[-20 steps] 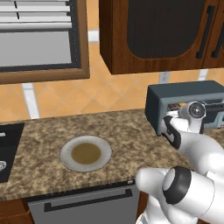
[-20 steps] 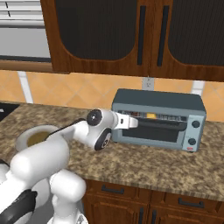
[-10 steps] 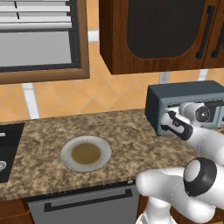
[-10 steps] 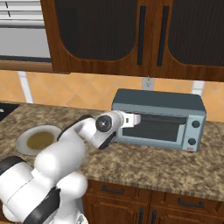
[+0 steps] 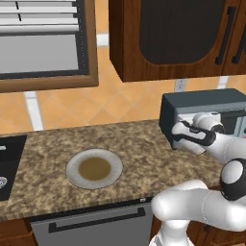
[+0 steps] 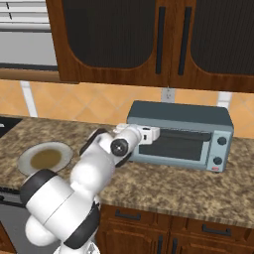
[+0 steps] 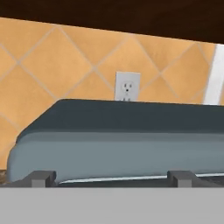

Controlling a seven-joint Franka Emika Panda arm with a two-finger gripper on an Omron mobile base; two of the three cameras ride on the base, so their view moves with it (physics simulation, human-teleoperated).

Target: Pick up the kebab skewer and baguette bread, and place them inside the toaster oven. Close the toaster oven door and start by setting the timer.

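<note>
The slate-grey toaster oven (image 6: 178,114) stands on the counter at the right, against the tiled wall. Its door (image 6: 173,149), with the dark glass window, looks upright and shut. My gripper (image 6: 157,133) is at the door's upper left corner, level with the oven's top edge. In the hand view the oven's top (image 7: 118,131) lies straight ahead, and the gripper (image 7: 111,179) is open, its two tips wide apart with nothing between them. From the left, my forearm crosses in front of the oven (image 5: 202,103). The kebab skewer and the baguette bread are out of view.
A round plate (image 5: 94,168) with a brown centre lies on the granite counter left of the arm. Two knobs (image 6: 222,141) sit on the oven's right side. A wall outlet (image 7: 127,86) is above the oven and dark wooden cabinets (image 6: 149,39) hang overhead. A black cooktop (image 5: 7,163) is at the far left.
My hand has moved up and in along the oven's front to the top edge of the door. The lit inside of the oven that showed earlier is now behind the shut door.
</note>
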